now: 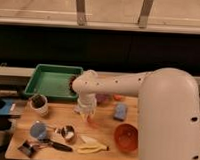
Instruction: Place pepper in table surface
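White two-finger gripper (86, 112) hung low over the light-brown plank-wood table surface (62, 114); grip state could not be told. Slim red-orange pepper (93, 120) sat at its tip, 5 o'clock side. Risk: released too high, the pepper could roll into the round red bowl (126, 137)

The pepper (93, 120) is a slim red-orange shape, showing only in part right under the gripper (86, 113). The gripper hangs pointing down over the tabletop (54, 117). The pepper's visible end slants down and to the right, low over the wood. Whether it touches the wood or is held just clear of it cannot be told. It sits in the tabletop's back half, about midway along its length. The tabletop is a light-brown wooden rectangle with a faint plank grain, lying flat, its right end hidden behind the robot's arm.
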`<state>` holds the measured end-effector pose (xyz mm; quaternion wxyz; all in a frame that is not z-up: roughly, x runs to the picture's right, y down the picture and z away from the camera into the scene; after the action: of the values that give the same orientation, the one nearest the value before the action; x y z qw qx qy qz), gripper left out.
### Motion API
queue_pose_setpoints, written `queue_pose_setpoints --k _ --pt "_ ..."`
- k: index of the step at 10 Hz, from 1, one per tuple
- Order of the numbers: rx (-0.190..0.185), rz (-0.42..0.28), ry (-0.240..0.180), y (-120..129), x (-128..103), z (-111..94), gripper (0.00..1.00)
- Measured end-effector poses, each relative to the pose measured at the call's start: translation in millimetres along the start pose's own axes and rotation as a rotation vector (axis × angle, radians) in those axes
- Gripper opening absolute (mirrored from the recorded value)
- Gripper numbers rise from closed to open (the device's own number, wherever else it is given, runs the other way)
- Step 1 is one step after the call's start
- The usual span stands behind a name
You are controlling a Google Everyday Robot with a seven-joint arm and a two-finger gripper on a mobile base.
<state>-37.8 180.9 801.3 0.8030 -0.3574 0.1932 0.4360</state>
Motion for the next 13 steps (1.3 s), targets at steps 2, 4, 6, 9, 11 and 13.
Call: queue_pose_setpoints --k 2,4,6,9,11,13 --pt "0.05 0.03 -0.025 -19.6 -5.6 -31.5 0.02" --pt "0.104 0.056 -0.05 -34.4 -9.3 -62.4 0.02" --pt "0.151 0.09 -0.073 -50.1 -6.5 -83.6 0.02" --pt "0.186 0.124 -0.094 -59.9 -0.7 -97.4 0.02" --pt "0.181 0.146 -0.094 -67.9 5.2 -91.4 0.02" --pt "0.161 0.175 -0.083 -74.4 9.6 -76.9 0.02"
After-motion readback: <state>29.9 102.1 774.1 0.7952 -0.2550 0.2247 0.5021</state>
